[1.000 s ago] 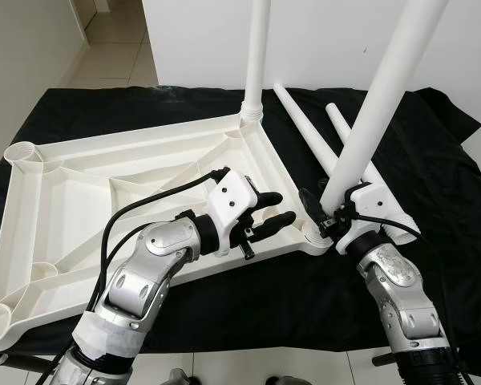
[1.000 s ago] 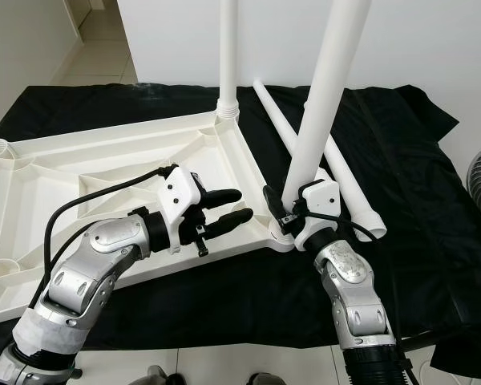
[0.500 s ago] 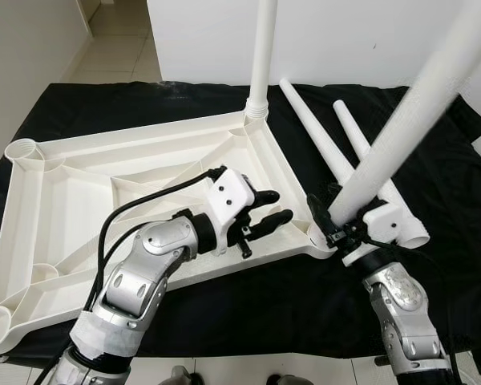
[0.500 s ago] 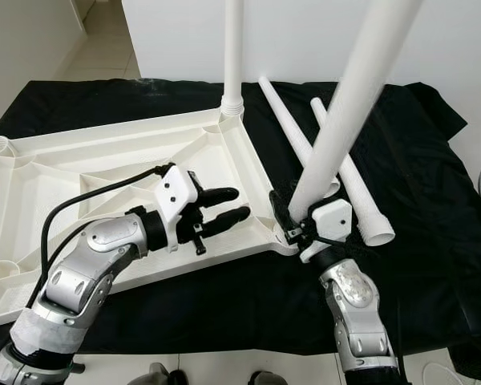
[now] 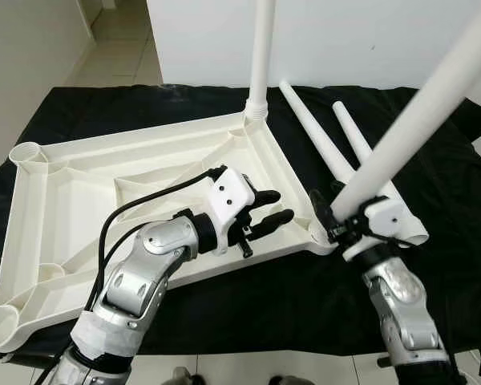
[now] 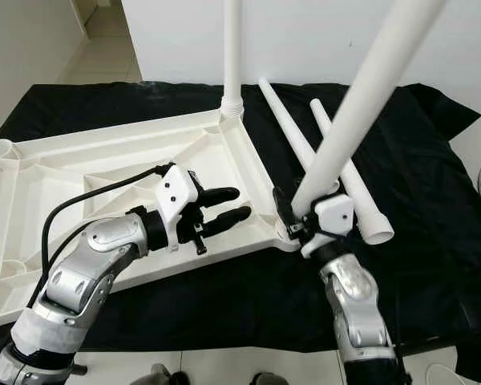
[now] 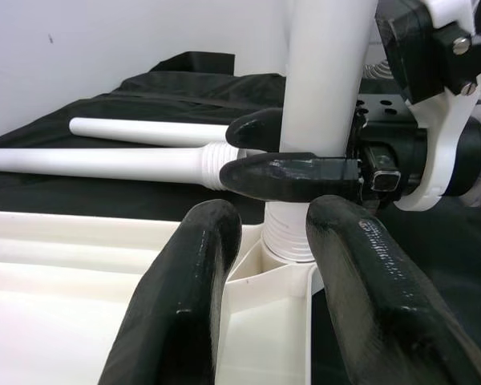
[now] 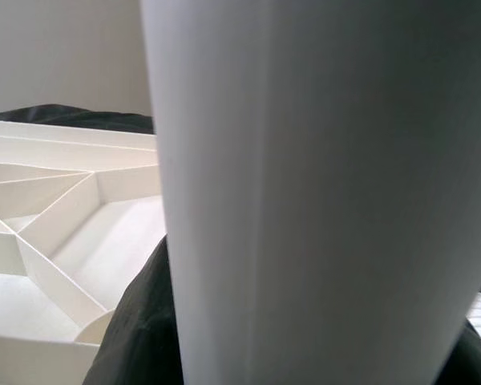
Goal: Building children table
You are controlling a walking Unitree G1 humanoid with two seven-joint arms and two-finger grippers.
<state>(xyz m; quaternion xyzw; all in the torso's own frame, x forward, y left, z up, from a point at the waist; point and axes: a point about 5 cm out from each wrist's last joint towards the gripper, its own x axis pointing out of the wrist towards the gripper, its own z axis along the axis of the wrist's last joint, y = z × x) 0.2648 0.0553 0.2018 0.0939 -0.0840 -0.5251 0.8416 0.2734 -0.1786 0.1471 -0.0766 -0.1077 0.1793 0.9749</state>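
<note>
**Leg held tilted at the tabletop's near right corner**

A black cloth (image 5: 433, 160) was spread under the upturned white plastic ribbed tabletop (image 5: 80, 184). One long white tapered leg (image 5: 401, 136) was pinched, tilted, by the right gripper (image 5: 330, 220) at the near right corner socket. The left gripper (image 5: 274, 207) was held spread over the near edge.

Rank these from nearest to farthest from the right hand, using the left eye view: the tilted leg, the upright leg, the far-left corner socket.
1. Tilted leg, gripped by the right hand.
2. Upright leg, at the far corner.
3. Far-left corner socket, across the tabletop.
</note>
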